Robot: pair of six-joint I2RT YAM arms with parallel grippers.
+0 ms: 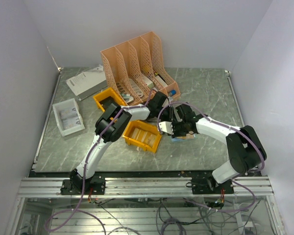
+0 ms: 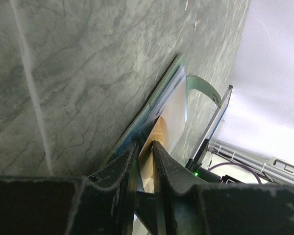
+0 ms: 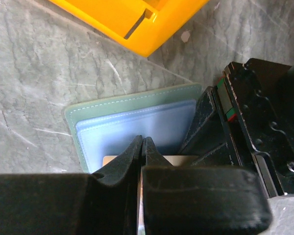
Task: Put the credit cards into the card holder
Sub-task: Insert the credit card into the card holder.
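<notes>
The card holder (image 3: 117, 104) lies open on the table, grey-green rim and light blue inside. It shows in the top view (image 1: 176, 139) under both grippers, and edge-on in the left wrist view (image 2: 161, 88) with its green strap (image 2: 206, 85) curling up. My left gripper (image 2: 146, 144) is part open around the tan-brown credit card (image 2: 159, 129), whose far end rests in the holder. My right gripper (image 3: 143, 139) is shut, with its tips over the blue pocket and the tan card's edge (image 3: 110, 160). The left gripper's fingers (image 3: 206, 122) stand just to its right. Pale cards lie in the yellow bin just left of the holder.
A yellow bin (image 1: 143, 135) sits just left of the holder and shows in the right wrist view (image 3: 132, 19). Another yellow bin (image 1: 108, 99), an orange file rack (image 1: 134, 58), a white tray (image 1: 67, 116) and a grey booklet (image 1: 85, 81) lie farther left and back.
</notes>
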